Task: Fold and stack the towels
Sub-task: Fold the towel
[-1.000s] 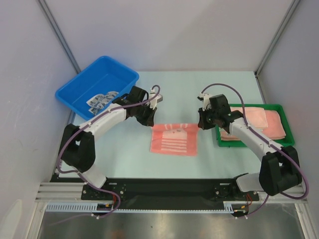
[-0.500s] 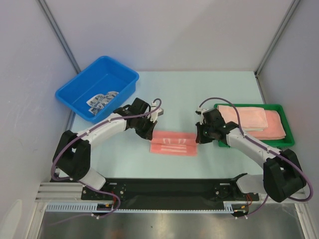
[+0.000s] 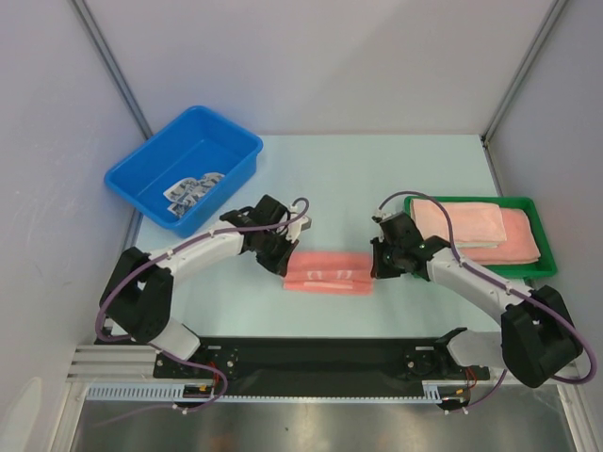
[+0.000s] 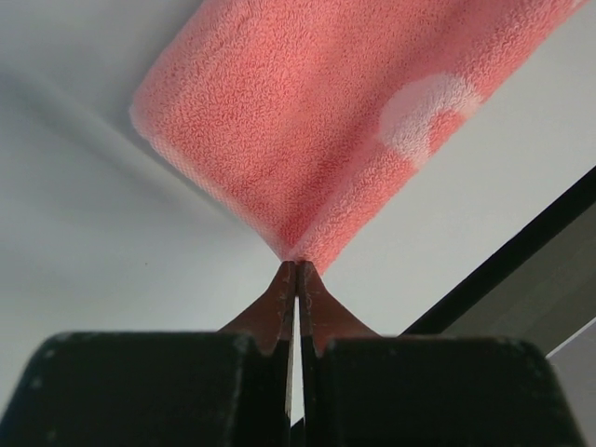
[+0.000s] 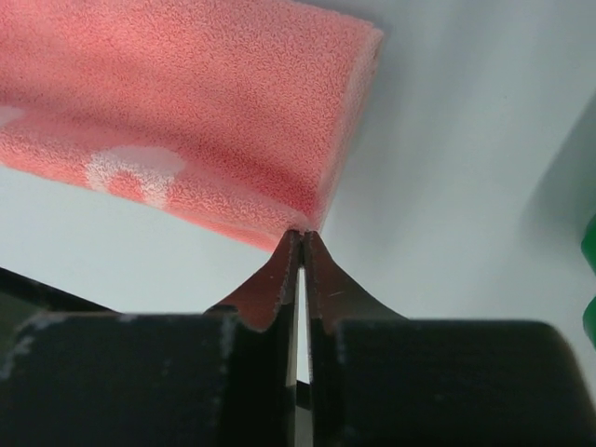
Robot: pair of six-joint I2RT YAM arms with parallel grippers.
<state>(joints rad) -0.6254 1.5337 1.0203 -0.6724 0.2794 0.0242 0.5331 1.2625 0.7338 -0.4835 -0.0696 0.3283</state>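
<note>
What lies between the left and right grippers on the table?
The partly folded salmon-pink towel spans the whole gap, as the top view shows; the left gripper and right gripper each pinch one end.

No writing is readable anywhere; the pink towel (image 3: 328, 273) carries only white pattern marks.

The pale surface (image 3: 377, 169) carries a blue bin (image 3: 237, 169) at far left and a green tray (image 3: 535, 274) at right. Between them, nearer the front, a pink towel (image 3: 328, 273) is being folded, its edge held up by both grippers.
</note>
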